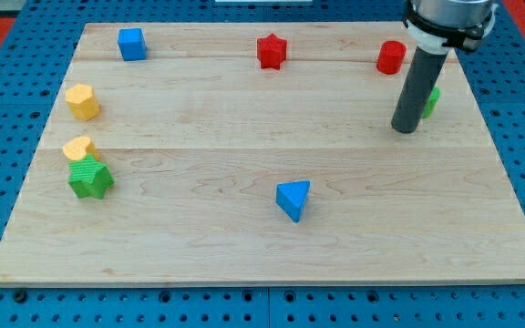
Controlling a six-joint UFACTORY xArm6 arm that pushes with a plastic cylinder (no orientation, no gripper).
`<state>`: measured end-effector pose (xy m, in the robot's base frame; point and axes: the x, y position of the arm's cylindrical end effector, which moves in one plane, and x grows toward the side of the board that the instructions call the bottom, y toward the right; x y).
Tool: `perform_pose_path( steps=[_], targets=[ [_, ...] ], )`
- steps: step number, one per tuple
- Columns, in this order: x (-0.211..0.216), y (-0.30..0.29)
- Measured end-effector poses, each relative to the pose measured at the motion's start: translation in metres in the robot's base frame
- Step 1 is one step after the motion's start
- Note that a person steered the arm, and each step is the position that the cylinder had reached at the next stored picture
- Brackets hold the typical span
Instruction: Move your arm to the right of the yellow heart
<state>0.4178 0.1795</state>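
The yellow heart (78, 148) lies near the board's left edge, touching the green star (91, 178) just below it. My tip (406, 128) rests on the board at the view's upper right, far to the right of the heart. It stands next to a green block (432, 100) that the rod mostly hides. A yellow hexagon (82, 101) sits above the heart.
A blue cube (132, 43) is at the top left, a red star (271, 51) at the top middle, a red cylinder (391, 56) at the top right. A blue triangle (293, 199) lies at the lower middle. The wooden board (244, 246) sits on a blue perforated table.
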Motion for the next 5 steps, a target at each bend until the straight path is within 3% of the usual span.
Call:
perform_pose_path(
  steps=[2,5],
  targets=[
    [0.023,-0.031],
    [0.023,-0.192]
  ],
)
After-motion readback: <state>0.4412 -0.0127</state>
